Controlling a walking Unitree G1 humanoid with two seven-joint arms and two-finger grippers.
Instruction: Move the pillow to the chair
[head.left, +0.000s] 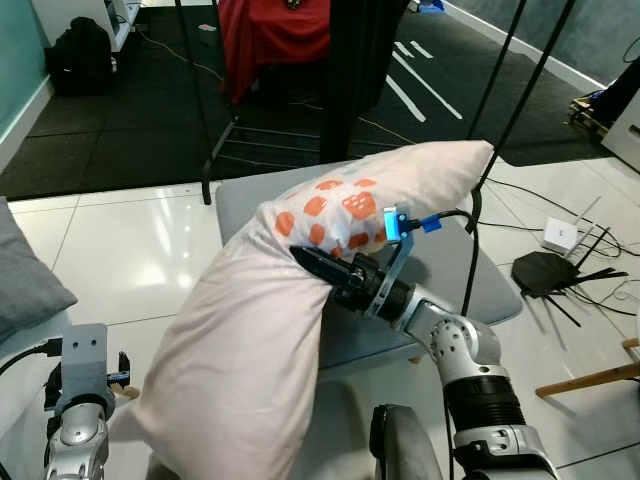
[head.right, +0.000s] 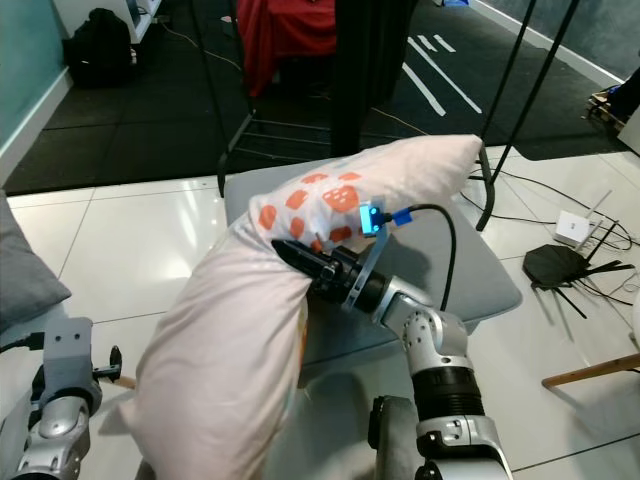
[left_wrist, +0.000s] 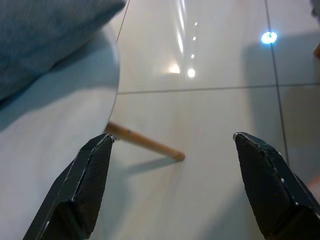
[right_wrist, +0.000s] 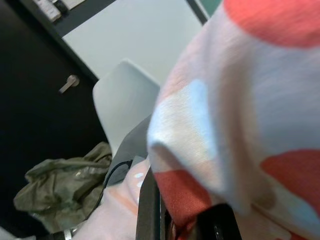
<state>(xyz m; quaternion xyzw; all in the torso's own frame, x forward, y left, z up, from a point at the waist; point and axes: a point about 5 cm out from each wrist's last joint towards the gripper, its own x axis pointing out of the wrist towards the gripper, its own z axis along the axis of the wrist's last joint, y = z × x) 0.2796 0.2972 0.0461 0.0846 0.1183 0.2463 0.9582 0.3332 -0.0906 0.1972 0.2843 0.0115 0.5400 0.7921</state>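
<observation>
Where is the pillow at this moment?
In the head views the pillow hangs mid-frame, pinched by the right gripper, its upper end over the grey chair seat and its lower end near the left gripper.

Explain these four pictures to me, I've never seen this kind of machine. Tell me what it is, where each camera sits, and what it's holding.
This is a walking humanoid robot with two silver arms. The two wide pictures come from cameras in its head, looking down. The other two come from cameras on its wrists.

The right gripper is shut on a pink pillow with orange patches, holding it above a grey chair. The right wrist view looks straight into the pillow fabric.

The left gripper is open and idle, low on the robot's left, over the white floor beside a wooden leg.
</observation>
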